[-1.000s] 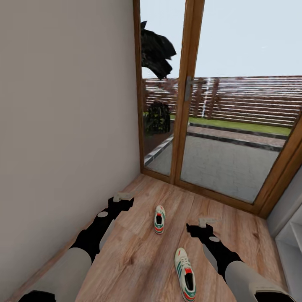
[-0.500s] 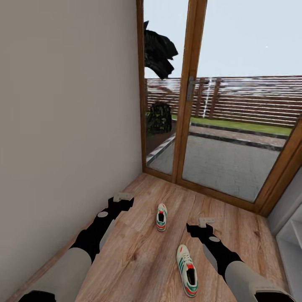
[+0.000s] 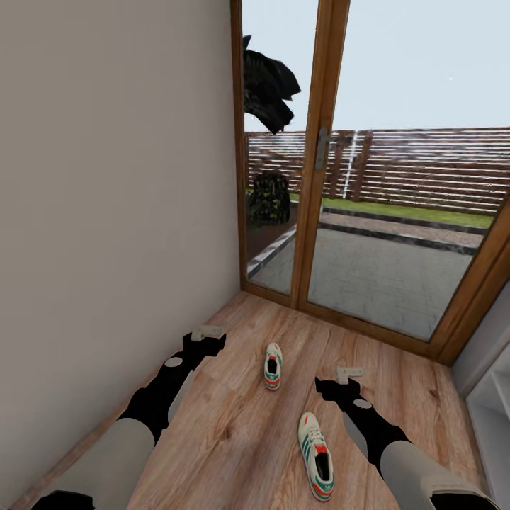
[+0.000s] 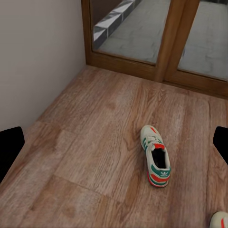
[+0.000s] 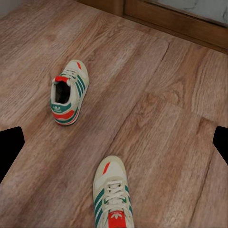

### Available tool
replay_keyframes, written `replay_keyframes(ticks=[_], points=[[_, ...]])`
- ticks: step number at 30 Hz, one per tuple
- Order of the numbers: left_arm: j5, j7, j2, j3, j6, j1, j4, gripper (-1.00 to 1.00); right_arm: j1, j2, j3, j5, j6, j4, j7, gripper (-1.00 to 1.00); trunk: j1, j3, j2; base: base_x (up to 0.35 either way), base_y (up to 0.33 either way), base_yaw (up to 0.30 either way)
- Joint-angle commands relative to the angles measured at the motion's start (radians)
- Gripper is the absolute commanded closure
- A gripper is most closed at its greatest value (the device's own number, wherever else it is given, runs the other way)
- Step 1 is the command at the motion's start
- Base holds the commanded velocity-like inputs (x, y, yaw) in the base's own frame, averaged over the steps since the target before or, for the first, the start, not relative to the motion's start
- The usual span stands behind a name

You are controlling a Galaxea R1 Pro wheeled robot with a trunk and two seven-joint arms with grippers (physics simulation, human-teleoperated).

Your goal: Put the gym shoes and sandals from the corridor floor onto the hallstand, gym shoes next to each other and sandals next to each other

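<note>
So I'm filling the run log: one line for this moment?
phase: approach | gym shoes: far one, near one, both on corridor floor, apart | left hand: open, empty | right hand: open, empty | glass door: ahead

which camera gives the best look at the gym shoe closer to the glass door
The left wrist view: the far gym shoe lies whole, mid-frame. The right wrist view shows it whole too, off-centre; the head view shows it small.

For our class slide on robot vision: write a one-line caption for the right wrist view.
Two gym shoes lie apart on the corridor floor near the door frame.
</note>
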Motion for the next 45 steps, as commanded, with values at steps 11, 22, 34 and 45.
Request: replay_keyframes(ticks=[11,22,34,45], points=[[0.000,-0.003,0.000,0.001,0.006,0.000,-0.002,-1.00,-0.001,-0.001,-0.002,-0.001,-0.003,0.001,-0.003,-1.00,0.042,-0.052,-0.078,0.000,0.000,0.057],[0.000,-0.003,0.000,0.001,0.006,0.000,-0.001,-1.00,-0.001,-0.002,0.000,-0.001,-0.021,0.006,-0.002,-1.00,0.084,-0.104,-0.155,0.000,0.000,0.091],[0.000,-0.003,0.000,0.001,0.006,0.000,-0.001,-1.00,-0.001,-0.003,0.000,-0.001,-0.133,0.014,-0.002,-1.00,0.130,-0.160,-0.239,0.000,0.000,0.100],[0.000,-0.003,0.000,0.001,0.006,0.000,-0.002,-1.00,-0.001,-0.003,-0.001,-0.002,-0.148,0.015,-0.003,-1.00,0.172,-0.212,-0.316,0.000,0.000,0.102]])
